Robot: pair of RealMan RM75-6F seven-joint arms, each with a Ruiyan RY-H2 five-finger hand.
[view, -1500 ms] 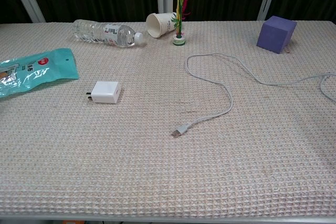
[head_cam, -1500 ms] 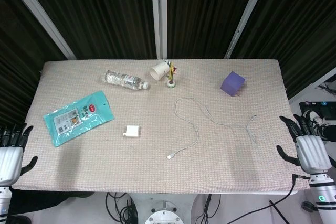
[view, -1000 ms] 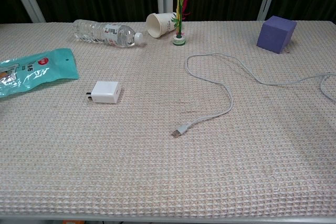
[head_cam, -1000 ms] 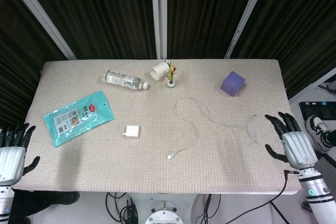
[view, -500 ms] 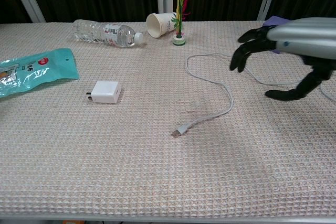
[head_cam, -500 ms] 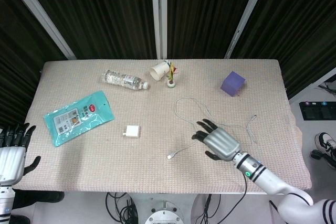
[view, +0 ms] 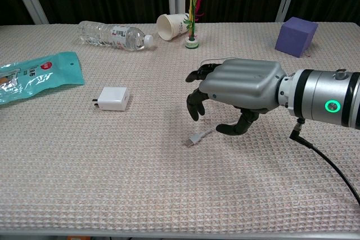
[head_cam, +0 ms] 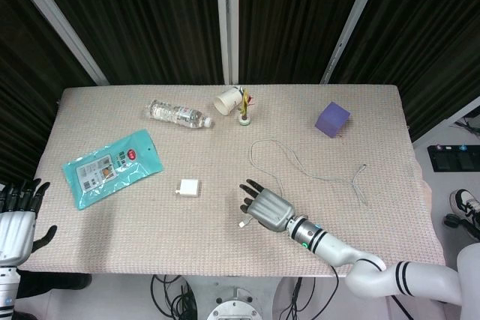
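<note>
Nothing gripped yet: right hand (view: 239,91) hovers w/ fingers apart & curled down, right over the plug end (view: 194,138) of the white cable (head_cam: 300,168), not touching it as far as chest view shows. Cable lies loose on the table (head_cam: 225,252), mid-right; white charger (view: 114,98) sits apart to its left. Left hand (head_cam: 16,222) waits off the table's near-left corner, spread, holding nothing. By my read, reach nearly done; grasp & all after it are left.
</note>
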